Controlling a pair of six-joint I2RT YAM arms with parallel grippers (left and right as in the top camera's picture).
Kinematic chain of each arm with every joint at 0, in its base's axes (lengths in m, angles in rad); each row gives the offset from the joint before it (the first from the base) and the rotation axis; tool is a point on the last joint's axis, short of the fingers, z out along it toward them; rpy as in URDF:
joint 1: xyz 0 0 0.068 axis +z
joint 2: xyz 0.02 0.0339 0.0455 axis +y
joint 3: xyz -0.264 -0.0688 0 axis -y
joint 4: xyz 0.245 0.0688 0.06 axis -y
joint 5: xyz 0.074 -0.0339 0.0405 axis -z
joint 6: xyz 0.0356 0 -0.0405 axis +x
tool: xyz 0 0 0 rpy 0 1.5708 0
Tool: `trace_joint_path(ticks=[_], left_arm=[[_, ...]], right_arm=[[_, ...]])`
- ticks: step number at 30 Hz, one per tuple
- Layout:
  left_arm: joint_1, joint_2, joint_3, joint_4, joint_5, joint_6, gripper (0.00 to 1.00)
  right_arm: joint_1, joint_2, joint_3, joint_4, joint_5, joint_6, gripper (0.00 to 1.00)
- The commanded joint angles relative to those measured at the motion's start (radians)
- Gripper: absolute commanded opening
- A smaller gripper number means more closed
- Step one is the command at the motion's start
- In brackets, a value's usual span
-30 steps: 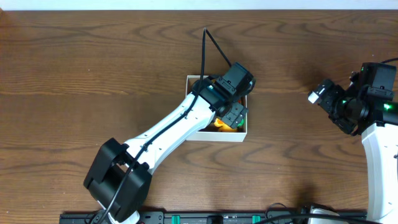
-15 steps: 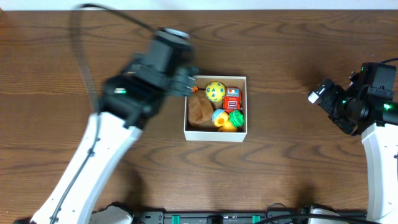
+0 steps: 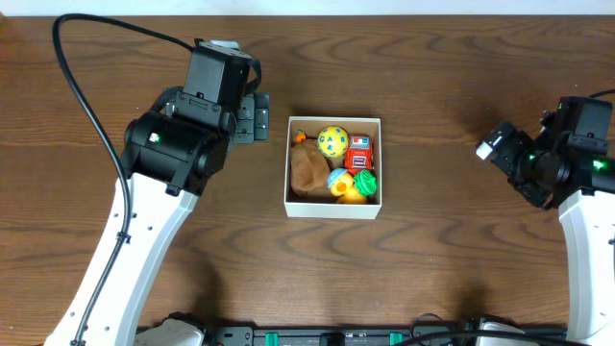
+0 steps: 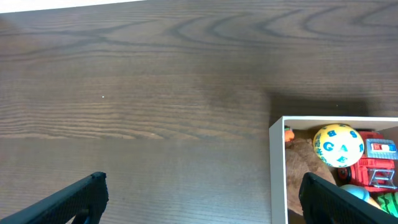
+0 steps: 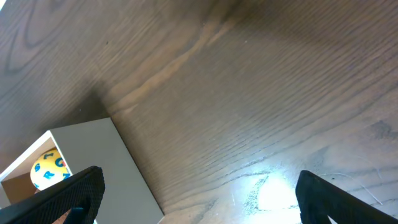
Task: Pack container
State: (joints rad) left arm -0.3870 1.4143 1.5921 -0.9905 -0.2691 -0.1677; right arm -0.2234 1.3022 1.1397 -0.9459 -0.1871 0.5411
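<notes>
Overhead, the container (image 3: pixel 332 210) sits in the middle of the wooden surface (image 3: pixel 144 58). It's a square white-walled cardboard box crowded with a glossy yellow ball (image 3: pixel 332 140), a boxy red toy (image 3: pixel 359 154) and a fuzzy brown lump (image 3: pixel 307 171), with the left fingers (image 3: pixel 256 119) parked just beside it and the right fingers (image 3: pixel 490 147) well apart, probably keeping clear. Left wrist view: left fingers (image 4: pixel 74 198) spread wide and empty over bare wood grain, box rim at the right. Right wrist view, same deal: right fingers (image 5: pixel 71 190) wide, nothing held, smooth white wall in the corner.

Left hand (image 3: pixel 258 118), earlier inside the container (image 3: pixel 333 211), now beside its left wall.
</notes>
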Motion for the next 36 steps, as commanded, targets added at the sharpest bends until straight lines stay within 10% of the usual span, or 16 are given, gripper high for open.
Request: trace_joint_path(ticks=[1,15,36], left_arm=[[0.007,0.003,0.001,-0.001,-0.013,0.025,0.98],[0.206,-0.309,-0.216,0.181,0.161,0.121,0.98],[0.351,-1.089,-1.119,0.562,0.233,0.216,0.98]], right_arm=[[-0.009,0.0,0.005,0.0,-0.004,0.008,0.99],[-0.009,0.0,0.005,0.0,-0.004,0.008,0.99],[-0.009,0.0,0.005,0.0,-0.004,0.008,0.99]])
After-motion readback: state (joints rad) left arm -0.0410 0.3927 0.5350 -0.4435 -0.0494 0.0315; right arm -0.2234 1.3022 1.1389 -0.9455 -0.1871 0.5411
